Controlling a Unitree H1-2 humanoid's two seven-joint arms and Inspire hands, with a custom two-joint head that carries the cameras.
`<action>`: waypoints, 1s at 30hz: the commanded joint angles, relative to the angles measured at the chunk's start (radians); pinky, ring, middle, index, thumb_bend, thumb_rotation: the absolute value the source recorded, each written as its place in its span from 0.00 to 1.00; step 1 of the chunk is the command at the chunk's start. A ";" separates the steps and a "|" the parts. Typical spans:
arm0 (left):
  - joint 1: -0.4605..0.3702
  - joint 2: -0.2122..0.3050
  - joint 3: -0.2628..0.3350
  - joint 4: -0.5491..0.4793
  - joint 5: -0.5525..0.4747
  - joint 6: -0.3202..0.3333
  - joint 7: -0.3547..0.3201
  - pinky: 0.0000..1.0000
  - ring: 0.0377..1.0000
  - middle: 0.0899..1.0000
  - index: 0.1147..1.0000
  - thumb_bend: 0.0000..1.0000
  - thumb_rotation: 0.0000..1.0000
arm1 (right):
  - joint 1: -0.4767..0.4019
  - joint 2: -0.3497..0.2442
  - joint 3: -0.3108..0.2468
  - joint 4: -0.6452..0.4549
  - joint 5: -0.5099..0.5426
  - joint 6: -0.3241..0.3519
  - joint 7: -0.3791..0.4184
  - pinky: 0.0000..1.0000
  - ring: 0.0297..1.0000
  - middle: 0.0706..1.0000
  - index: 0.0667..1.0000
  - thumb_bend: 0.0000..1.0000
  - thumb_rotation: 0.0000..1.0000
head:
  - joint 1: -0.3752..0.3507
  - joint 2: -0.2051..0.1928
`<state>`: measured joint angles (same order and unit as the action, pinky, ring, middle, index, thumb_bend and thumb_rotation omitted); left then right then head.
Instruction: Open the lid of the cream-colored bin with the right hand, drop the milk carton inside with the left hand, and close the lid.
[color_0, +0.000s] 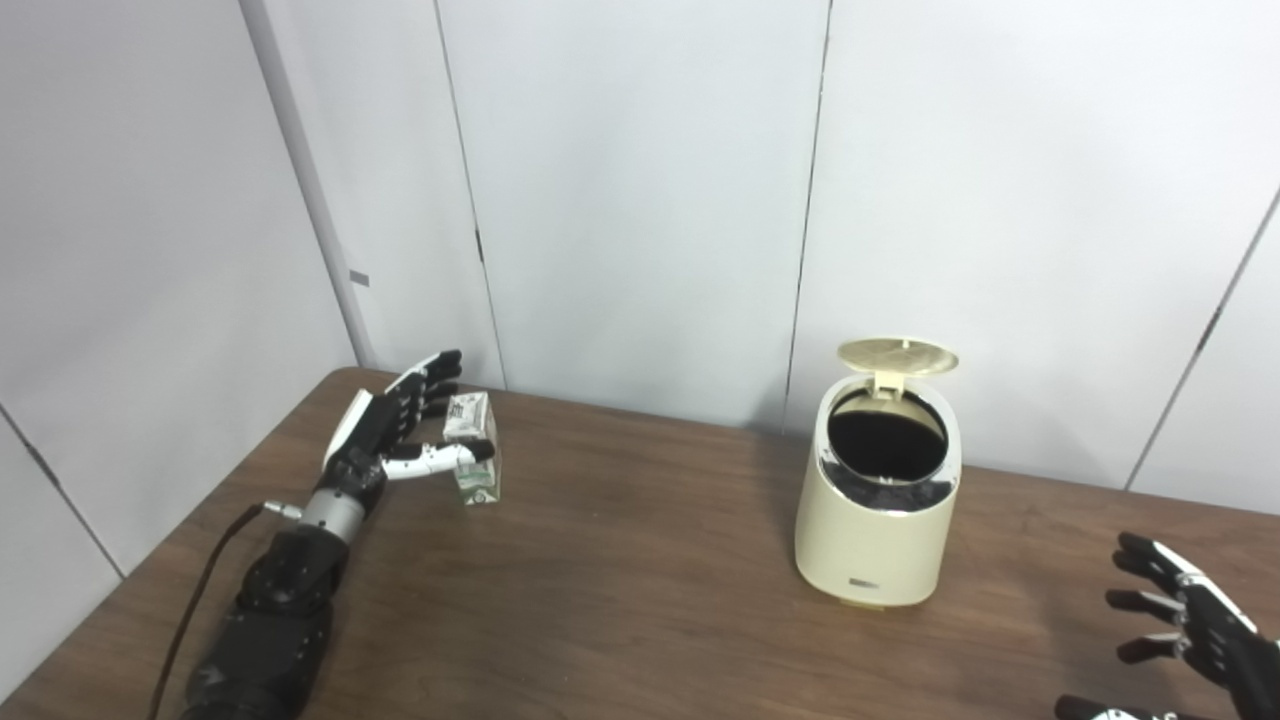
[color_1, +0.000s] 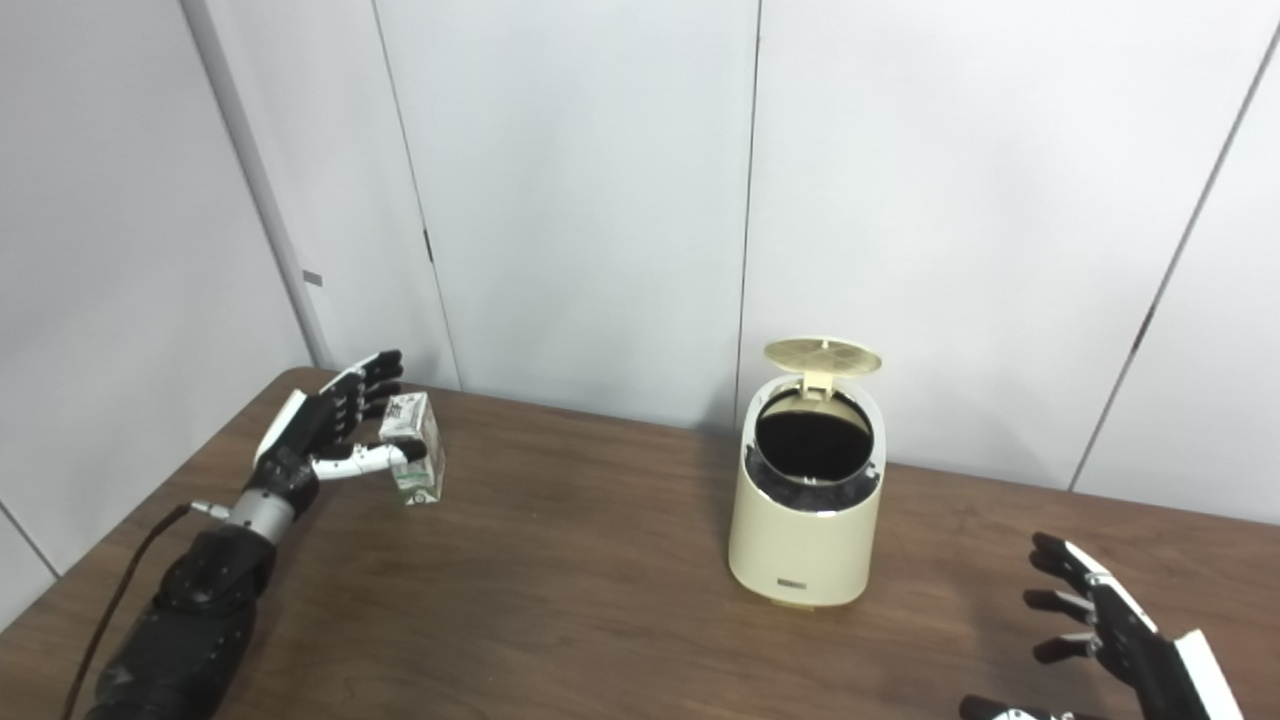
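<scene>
While the lid (color_0: 897, 356) of the cream-colored bin (color_0: 878, 530) stands raised, the milk carton (color_0: 473, 448) remains upright on the tabletop (color_0: 620, 590), well apart from the bin. The left robot hand (color_0: 395, 425) brackets the carton: fingers behind, thumb across its front face, apparently touching but not yet clamped. The carton is judged light, thin-walled and crushable; grip the flat side panels at mid-height with moderate force. The right robot hand (color_1: 1110, 625) waits near the bin, spread and empty.
</scene>
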<state>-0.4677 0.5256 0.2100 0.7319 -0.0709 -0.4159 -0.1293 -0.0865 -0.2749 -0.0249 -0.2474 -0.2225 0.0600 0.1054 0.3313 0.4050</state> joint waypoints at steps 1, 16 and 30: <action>-0.046 0.017 0.015 -0.014 0.001 -0.038 0.039 0.80 0.85 0.87 0.89 1.00 0.24 | -0.018 -0.013 -0.011 -0.034 0.012 -0.039 -0.006 0.56 0.75 0.84 0.85 0.81 0.14 | -0.001 0.003; -0.049 -0.012 0.029 0.027 -0.019 -0.034 0.055 0.77 0.77 0.81 0.83 0.94 0.15 | 0.003 -0.023 -0.022 -0.058 0.039 -0.021 0.002 0.58 0.75 0.85 0.86 0.82 0.13 | -0.017 0.017; -0.045 -0.020 0.009 0.051 0.002 -0.032 0.074 0.76 0.76 0.78 0.79 0.96 0.16 | 0.006 -0.032 -0.024 -0.089 0.030 0.013 0.017 0.60 0.76 0.85 0.86 0.81 0.12 | -0.017 0.031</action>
<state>-0.4679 0.4799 0.2164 0.7947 -0.0697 -0.4070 -0.0643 -0.0667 -0.2883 -0.0367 -0.2906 -0.1931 0.0781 0.1221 0.3129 0.4357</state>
